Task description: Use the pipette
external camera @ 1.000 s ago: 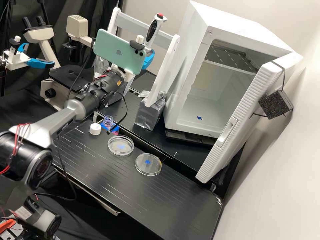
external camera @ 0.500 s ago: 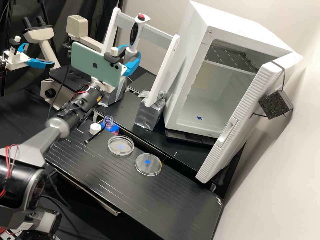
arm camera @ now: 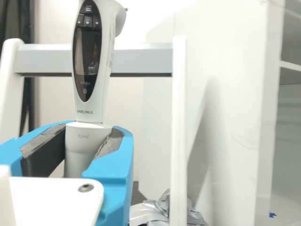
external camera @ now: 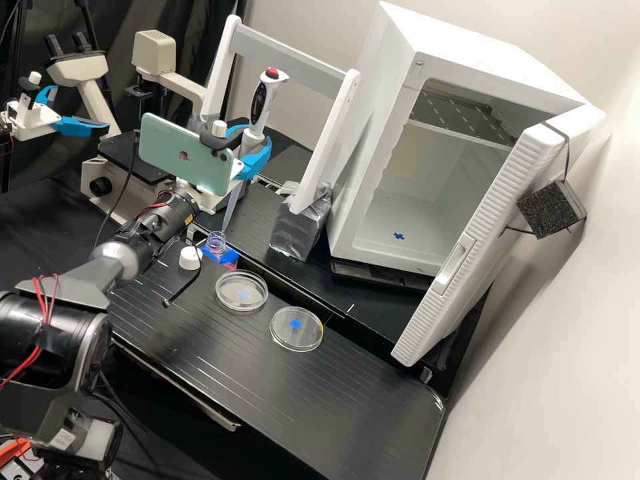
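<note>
The gripper is closed around the pipette, its blue fingers on either side of the pale barrel, just under the dark display. The wrist view shows the pipette nearly upright between the dark pads, with its handle rising above them. In the high view the pipette is off the bench, in front of the white rack, its red button uppermost. Its clear tip points down and ends near the mouth of the small open bottle — whether right over the opening, I cannot tell.

The bottle stands at the far edge of the black bench, with a white cap just beside it. Nearer the camera are two round clear dishes, one close to the bottle and the other farther along. Behind the bench is a white cabinet — its door open. A green phone sits on the arm, by the gripper.
</note>
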`<state>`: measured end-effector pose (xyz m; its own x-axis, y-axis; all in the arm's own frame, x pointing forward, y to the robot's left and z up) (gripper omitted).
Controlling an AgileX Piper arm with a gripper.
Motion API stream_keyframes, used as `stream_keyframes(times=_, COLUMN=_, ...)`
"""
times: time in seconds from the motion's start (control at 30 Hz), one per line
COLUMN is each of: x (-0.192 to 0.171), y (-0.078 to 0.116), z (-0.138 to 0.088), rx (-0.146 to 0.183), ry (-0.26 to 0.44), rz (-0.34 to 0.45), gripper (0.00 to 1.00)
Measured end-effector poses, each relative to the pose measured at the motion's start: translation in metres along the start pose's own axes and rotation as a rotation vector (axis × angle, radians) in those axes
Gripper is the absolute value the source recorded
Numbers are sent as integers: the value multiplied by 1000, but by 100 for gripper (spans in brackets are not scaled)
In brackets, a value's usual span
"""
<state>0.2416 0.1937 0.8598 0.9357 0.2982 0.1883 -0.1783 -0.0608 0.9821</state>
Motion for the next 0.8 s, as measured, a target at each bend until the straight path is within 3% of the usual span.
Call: stream_keyframes(times=0.8, x=0, y=-8, z=0, rx=1, ry=4, rz=-11, gripper=0)
